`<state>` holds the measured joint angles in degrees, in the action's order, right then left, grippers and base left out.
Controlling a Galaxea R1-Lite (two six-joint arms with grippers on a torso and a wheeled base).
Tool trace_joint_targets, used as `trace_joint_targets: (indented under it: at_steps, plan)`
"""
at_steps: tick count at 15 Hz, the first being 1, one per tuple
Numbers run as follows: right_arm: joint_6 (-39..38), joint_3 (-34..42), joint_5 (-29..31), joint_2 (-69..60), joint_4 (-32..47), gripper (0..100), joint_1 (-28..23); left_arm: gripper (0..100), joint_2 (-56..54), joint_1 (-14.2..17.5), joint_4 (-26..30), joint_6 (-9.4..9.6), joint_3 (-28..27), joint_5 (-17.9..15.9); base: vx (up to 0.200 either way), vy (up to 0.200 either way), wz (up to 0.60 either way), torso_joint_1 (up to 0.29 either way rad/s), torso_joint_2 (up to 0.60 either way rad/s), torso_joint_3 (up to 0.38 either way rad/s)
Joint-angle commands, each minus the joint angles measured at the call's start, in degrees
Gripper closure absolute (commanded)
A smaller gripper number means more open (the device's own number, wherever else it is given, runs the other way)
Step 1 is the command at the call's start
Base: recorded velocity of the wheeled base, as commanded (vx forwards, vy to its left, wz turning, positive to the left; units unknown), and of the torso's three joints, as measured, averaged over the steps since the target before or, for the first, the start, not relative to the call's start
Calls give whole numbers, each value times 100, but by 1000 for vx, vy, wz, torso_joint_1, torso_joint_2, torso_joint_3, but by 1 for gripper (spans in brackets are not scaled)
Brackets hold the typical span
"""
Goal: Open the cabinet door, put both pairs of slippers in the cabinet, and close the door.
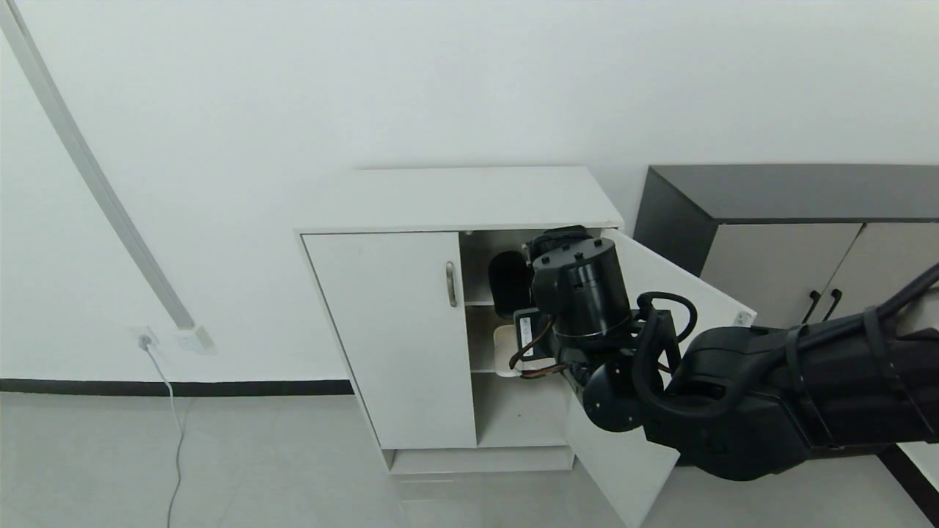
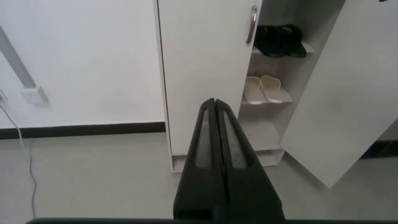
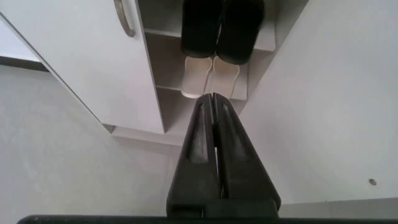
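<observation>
White cabinet (image 1: 455,198) holds the black slippers (image 2: 281,40) on its upper shelf, the pale pair (image 2: 267,89) below. Door (image 1: 620,469) stands open. Right fingers (image 3: 202,134) and left fingers (image 2: 205,137) are pressed together, empty. Best push the door's outer face near its free edge, swinging steadily.

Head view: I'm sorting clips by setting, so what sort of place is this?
Probably a plain indoor room, perhaps a hallway or office corner: a white cabinet against a bare wall holds black slippers and cream slippers, beside a dark cabinet on a smooth floor.
</observation>
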<state>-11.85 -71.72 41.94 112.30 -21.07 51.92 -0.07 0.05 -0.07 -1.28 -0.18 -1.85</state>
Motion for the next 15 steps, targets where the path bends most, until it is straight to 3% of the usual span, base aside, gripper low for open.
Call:
trace_joint_targets:
  at_steps: [1,15]
  plan:
    - [-2,0,-1,38,-3,100,2,100,7,4,-1,-4,1,1,0,0,0,217,-530,-315]
    - [-2,0,-1,55,-3,100,2,100,7,4,-1,-4,9,1,0,0,0,226,-508,-288]
